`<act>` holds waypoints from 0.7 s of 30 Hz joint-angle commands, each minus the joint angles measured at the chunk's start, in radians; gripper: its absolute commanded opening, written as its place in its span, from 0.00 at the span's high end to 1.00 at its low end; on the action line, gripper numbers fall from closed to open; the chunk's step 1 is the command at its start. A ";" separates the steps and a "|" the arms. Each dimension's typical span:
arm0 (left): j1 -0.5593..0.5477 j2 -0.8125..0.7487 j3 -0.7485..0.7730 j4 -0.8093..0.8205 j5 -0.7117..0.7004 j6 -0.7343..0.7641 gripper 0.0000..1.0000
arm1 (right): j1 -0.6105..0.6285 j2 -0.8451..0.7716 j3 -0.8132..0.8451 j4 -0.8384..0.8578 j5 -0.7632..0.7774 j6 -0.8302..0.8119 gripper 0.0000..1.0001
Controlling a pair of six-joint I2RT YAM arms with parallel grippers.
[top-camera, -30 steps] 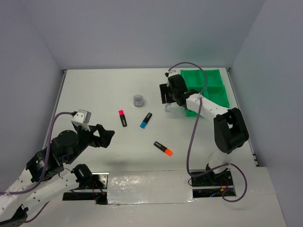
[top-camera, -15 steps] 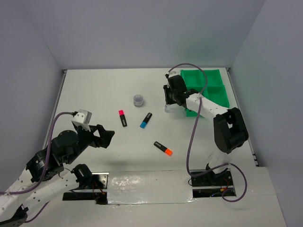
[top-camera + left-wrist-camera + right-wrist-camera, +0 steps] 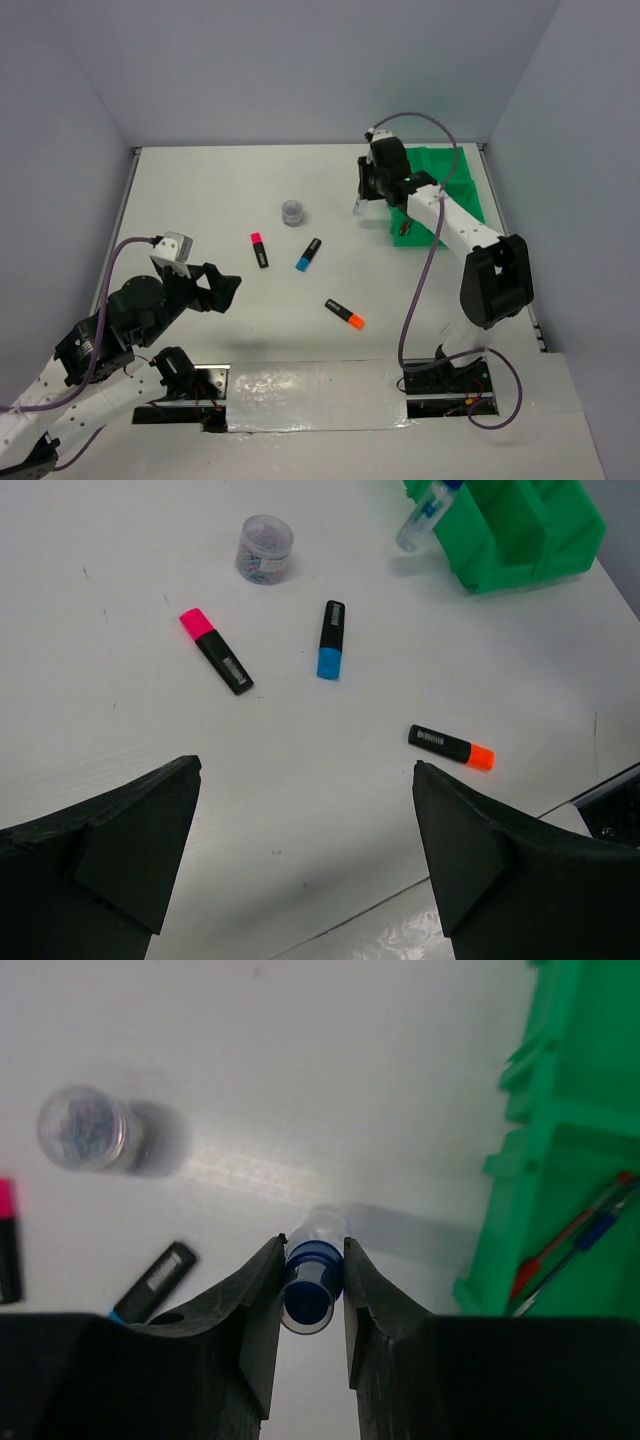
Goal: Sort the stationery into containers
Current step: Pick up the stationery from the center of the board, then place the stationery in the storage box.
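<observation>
My right gripper is shut on the blue cap of the clear bottle. It holds the bottle above the table, just left of the green tray. A red pen and a blue pen lie in the tray's near left compartment. On the table lie the pink highlighter, the blue highlighter and the orange highlighter. The round tub stands behind them. My left gripper hangs open and empty at the near left.
Grey walls close the table at the back and on both sides. The right arm's cable loops down toward its base. A shiny plate covers the near edge between the two arm bases.
The right gripper has shut on the bottle, lifted it off the table and carried it back and right, toward the tray. The left arm has not moved.
</observation>
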 commanded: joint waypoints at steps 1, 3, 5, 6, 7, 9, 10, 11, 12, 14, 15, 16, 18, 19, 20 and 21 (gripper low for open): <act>-0.002 -0.023 0.012 0.038 -0.008 0.010 0.01 | -0.069 -0.084 0.120 0.005 0.071 0.031 1.00; -0.002 -0.027 0.012 0.042 -0.002 0.011 0.01 | -0.121 -0.088 0.156 0.027 0.093 0.060 1.00; -0.002 -0.029 0.011 0.044 0.003 0.011 0.01 | -0.172 -0.079 0.191 0.059 0.145 0.091 1.00; -0.002 -0.026 0.009 0.044 0.005 0.011 0.01 | -0.187 -0.049 0.208 0.062 0.166 0.102 1.00; -0.002 -0.023 0.011 0.044 0.006 0.010 0.01 | -0.204 -0.024 0.262 0.057 0.177 0.114 1.00; -0.002 -0.018 0.012 0.042 0.006 0.013 0.01 | -0.236 0.075 0.374 0.024 0.205 0.120 1.00; -0.002 -0.018 0.012 0.041 0.005 0.011 0.01 | -0.244 0.111 0.413 0.013 0.213 0.113 1.00; -0.003 -0.021 0.011 0.039 0.003 0.011 0.01 | -0.249 0.146 0.460 -0.021 0.220 0.113 1.00; -0.003 -0.027 0.011 0.042 0.006 0.010 0.01 | -0.256 0.180 0.534 -0.031 0.231 0.111 1.00; -0.003 -0.038 0.008 0.044 0.012 0.014 0.01 | -0.267 0.263 0.597 -0.053 0.225 0.099 1.00; -0.003 -0.046 0.006 0.047 0.014 0.014 0.01 | -0.276 0.290 0.664 -0.067 0.222 0.099 1.00; -0.003 -0.049 0.006 0.047 0.015 0.013 0.01 | -0.282 0.342 0.697 -0.081 0.220 0.097 1.00; -0.003 -0.058 0.008 0.045 0.011 0.013 0.01 | -0.298 0.387 0.774 -0.114 0.207 0.097 1.00; -0.005 -0.061 0.009 0.042 0.011 0.011 0.01 | -0.302 0.404 0.788 -0.121 0.194 0.100 1.00; -0.005 -0.064 0.008 0.044 0.011 0.010 0.01 | -0.304 0.427 0.800 -0.128 0.194 0.102 1.00; -0.005 -0.075 0.006 0.044 0.014 0.011 0.01 | -0.304 0.433 0.804 -0.127 0.193 0.099 1.00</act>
